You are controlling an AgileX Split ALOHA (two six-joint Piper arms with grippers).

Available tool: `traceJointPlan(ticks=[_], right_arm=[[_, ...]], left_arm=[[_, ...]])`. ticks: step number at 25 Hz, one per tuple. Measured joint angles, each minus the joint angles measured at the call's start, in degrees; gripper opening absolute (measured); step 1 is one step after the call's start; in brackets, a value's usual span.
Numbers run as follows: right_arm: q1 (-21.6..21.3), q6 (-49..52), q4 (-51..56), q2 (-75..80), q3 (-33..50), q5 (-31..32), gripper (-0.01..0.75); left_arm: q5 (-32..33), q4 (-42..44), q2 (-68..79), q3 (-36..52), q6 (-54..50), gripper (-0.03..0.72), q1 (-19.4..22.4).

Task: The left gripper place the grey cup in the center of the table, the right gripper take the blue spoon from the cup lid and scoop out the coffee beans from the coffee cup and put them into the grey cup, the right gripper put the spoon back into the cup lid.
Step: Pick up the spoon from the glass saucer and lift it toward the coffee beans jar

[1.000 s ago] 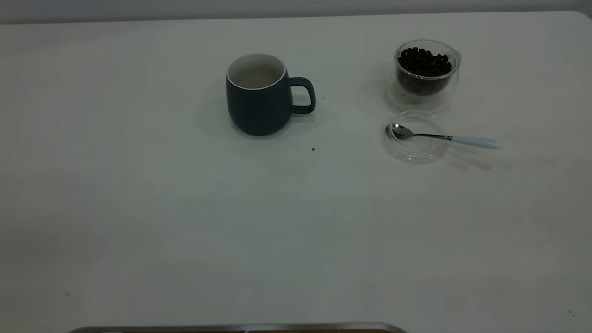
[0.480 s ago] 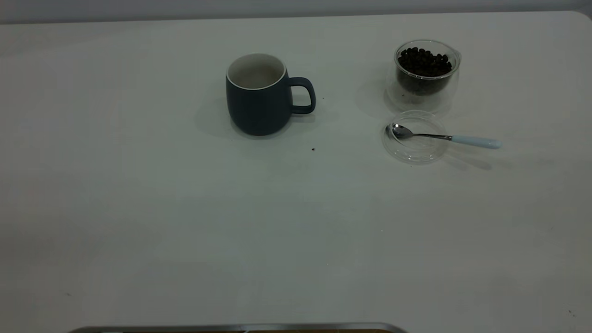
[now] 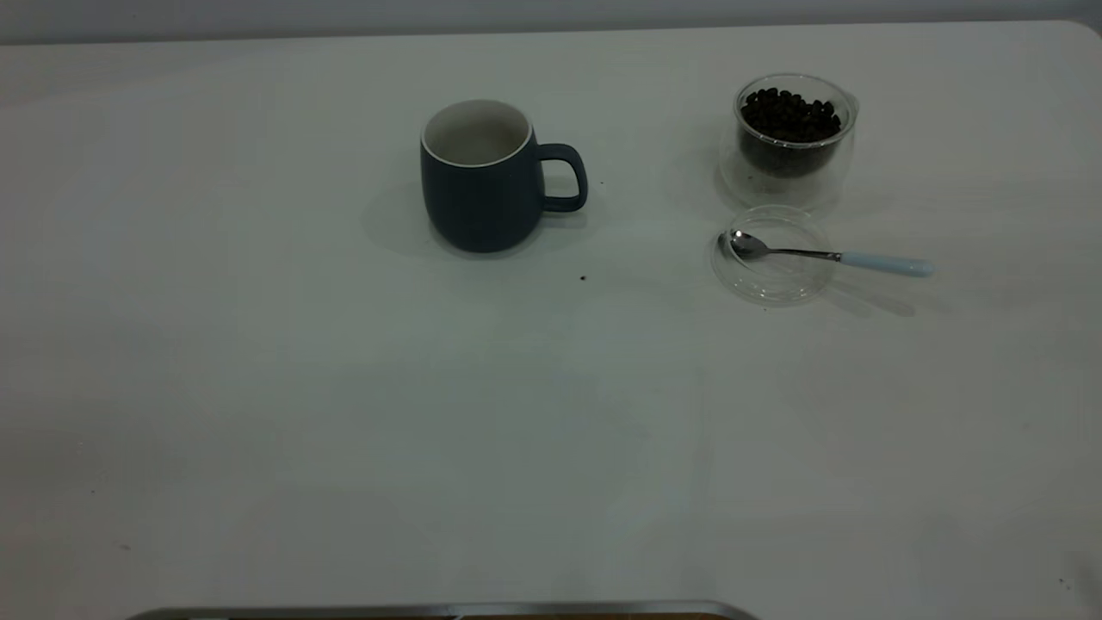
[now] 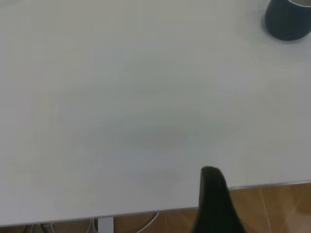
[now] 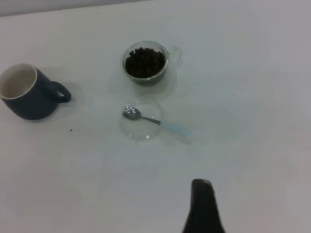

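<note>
Standing upright toward the far edge of the table [image 3: 258, 413], the grey cup [image 3: 482, 176] has its handle turned toward the right side, and its white inside looks empty. Nearer the far right corner sits the coffee cup [image 3: 790, 142], filled with coffee beans [image 3: 790, 114]. Just in front of it lies the cup lid [image 3: 773, 256], and the blue spoon [image 3: 826, 255] rests with its bowl inside the lid and its pale handle sticking out past the rim toward the right edge, which leaves the handle free to be pinched. A dark speck, perhaps 1 stray bean, lies on the table between the cup and the lid. Neither arm shows in the outside view. Only 1 dark fingertip of the left gripper [image 4: 214, 194] appears, near the front edge, well apart from the cup; I cannot tell its opening. The same holds for the right gripper [image 5: 201, 204], hanging well short of the spoon. The right arm has begun to move, but nothing has been touched yet.
</note>
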Motion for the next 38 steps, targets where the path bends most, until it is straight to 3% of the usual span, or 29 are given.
traceJointPlan(ticks=[5, 9, 19, 28, 35, 38], right_arm=[[0.0, -2.8, 6.5, 19.4, -4.4, -8.1, 0.614], [0.0, -7.8, 14.1, 32.9, -7.6, -10.6, 0.609], [-0.2, -32.6, 46.1, 56.2, -9.4, -19.7, 0.592], [-9.8, -51.8, 68.6, 68.3, -7.6, -15.8, 0.592], [-18.1, -79.0, 93.2, 77.0, 0.4, -9.3, 0.592], [-21.0, -86.8, 97.7, 82.2, 1.7, -5.5, 0.592]], left_arm=[[0.0, 0.0, 0.0, 0.0, 0.0, 0.545, 0.0], [0.0, 0.0, 0.0, 0.0, 0.0, 0.545, 0.0], [0.0, 0.0, 0.0, 0.0, 0.0, 0.545, 0.0], [0.0, 0.0, 0.0, 0.0, 0.0, 0.545, 0.0], [0.0, 0.0, 0.0, 0.0, 0.0, 0.545, 0.0], [0.0, 0.0, 0.0, 0.0, 0.0, 0.545, 0.0]])
